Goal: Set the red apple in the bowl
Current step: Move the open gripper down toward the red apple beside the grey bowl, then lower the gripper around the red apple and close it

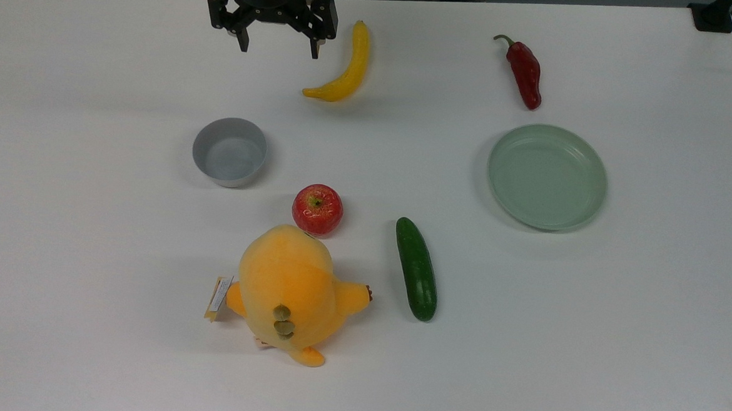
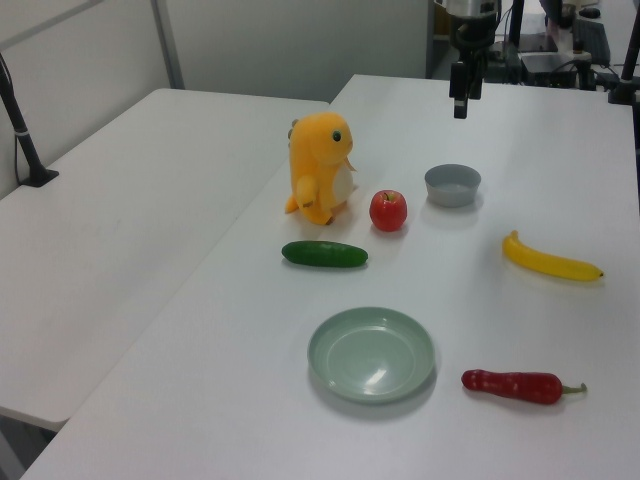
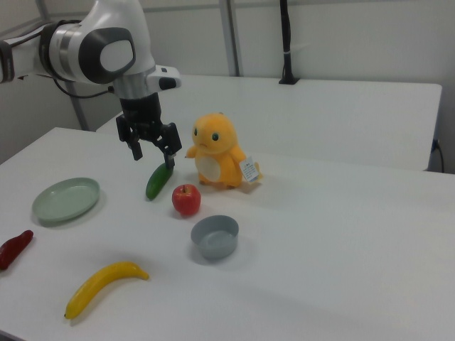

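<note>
Task status: no step is complete; the red apple (image 1: 317,210) rests on the tabletop (image 1: 584,336) between the empty grey bowl (image 1: 230,151) and the orange plush toy (image 1: 289,292), close to the toy and possibly touching it. The tool (image 1: 277,45) is open and holds nothing. It hangs fingers-down above the tabletop's far edge in the top view, well apart from the apple, so approach, grasp and transfer remain.

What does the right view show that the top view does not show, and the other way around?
Right view alone: the plush toy's face and white belly, the arm's white upper links. Top view alone: the toy's back, the whole chili pepper. Both: the open gripper above the table, red apple on the table beside the empty bowl, banana, cucumber, green plate.
</note>
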### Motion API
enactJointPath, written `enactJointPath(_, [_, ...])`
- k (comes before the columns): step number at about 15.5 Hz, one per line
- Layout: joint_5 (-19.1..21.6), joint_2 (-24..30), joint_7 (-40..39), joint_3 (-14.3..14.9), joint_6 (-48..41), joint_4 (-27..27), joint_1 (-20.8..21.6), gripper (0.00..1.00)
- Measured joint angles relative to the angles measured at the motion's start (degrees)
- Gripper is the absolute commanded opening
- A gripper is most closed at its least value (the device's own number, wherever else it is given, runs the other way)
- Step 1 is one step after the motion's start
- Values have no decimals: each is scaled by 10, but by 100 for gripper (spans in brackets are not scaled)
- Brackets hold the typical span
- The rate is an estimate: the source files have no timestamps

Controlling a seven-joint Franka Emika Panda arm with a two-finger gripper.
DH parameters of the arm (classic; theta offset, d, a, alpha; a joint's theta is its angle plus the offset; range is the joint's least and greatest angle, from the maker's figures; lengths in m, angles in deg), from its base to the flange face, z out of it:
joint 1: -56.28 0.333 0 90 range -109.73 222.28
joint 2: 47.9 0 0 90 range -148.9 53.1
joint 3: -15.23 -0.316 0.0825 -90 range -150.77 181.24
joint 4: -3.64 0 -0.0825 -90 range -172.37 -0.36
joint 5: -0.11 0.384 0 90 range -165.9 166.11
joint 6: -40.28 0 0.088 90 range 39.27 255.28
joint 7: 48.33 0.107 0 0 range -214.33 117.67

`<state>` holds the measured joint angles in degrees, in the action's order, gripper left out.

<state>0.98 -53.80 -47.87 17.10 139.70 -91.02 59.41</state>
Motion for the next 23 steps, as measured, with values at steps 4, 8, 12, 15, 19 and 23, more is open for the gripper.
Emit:
enactJointPath(4, [0, -1, 0, 1, 0, 2, -13, 100])
enactJointPath(8, [0, -18, 0, 1, 0, 6, -15, 100])
enactJointPath(12, [0, -52, 6, 1, 0, 35, -14, 100])
enactJointPath(15, [0, -74, 19, 0, 13, 48, -12, 100])
enactJointPath(19, [0, -98, 58, -4, 59, 53, -4, 100])
enactJointPath(23, [0, -128, 93, -4, 121, 53, 16, 100])
